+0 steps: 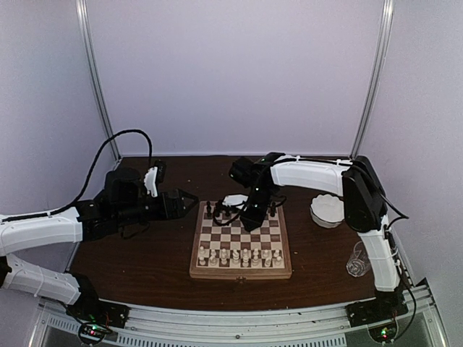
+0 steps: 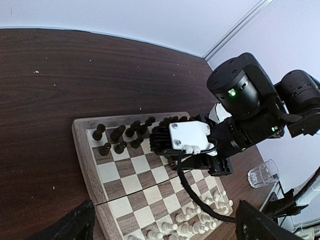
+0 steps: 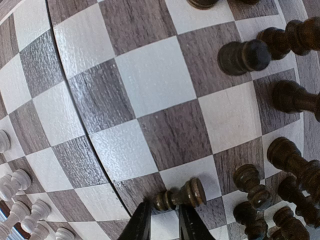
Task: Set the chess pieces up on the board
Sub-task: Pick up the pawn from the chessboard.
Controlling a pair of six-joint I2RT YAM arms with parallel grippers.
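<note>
Biggest thing first: the dark table [image 1: 145, 267] carried the board [image 1: 241, 274], which sat toward the table's near edge, roughly centred. The left gripper [image 1: 189, 202] hung off the board's far-left corner, jaws spread wide with nothing in them.

The right gripper [image 3: 162, 220] was low over the far half of the board. Its jaws were drawn in narrow on either side of one dark pawn [image 3: 180, 194], but honestly I couldn't tell if they were pinching it or just framing it. A white bowl [image 1: 318, 215] and a glass [image 1: 357, 260] sat by the table's right edge.

The white pieces [image 1: 239, 255] filled the two rows along the board's near edge, and the dark pieces [image 2: 120, 135] were bunched along its far edge. That pawn sat between the board's middle seam and the bunch.

My take was that this was a pawn placement. It looked like it needed a low grip, the pawn centred on its square with its base flat before letting go, then a straight lift out. The neighbours were close enough to clip.
</note>
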